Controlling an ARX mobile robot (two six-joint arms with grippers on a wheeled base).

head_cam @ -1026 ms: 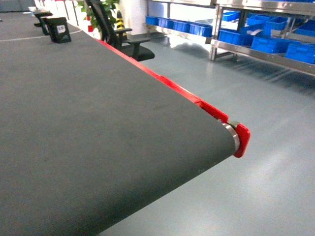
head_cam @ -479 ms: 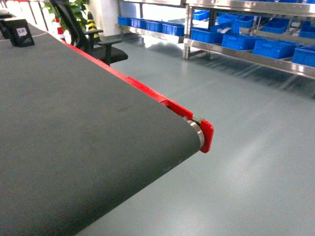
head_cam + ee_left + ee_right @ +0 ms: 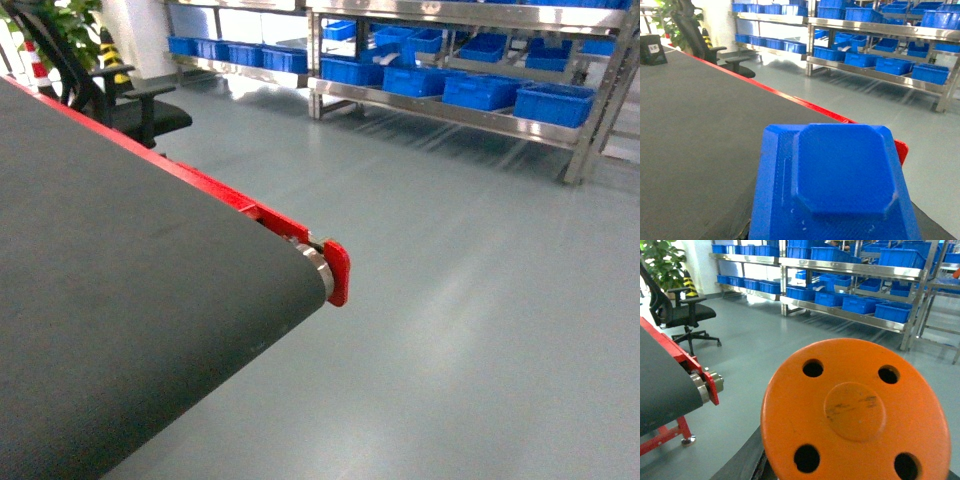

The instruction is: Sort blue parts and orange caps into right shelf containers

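A blue part, a flat square plate with a raised octagonal middle, fills the lower left wrist view above the dark belt. My left gripper is shut on it, its jaws hidden under the part. An orange cap, a round disc with several holes, fills the lower right wrist view over the floor. My right gripper is shut on it, mostly hidden behind it. Bright-blue crates stand on steel shelves across the room. Neither gripper shows in the head view.
The dark conveyor belt ends at a roller with a red end plate. Grey floor lies between it and the steel shelf rack. A black office chair stands beside the belt's far side.
The head view has swung to the right: the belt's end has slid left in the view and the shelves with blue crates have come further into view.
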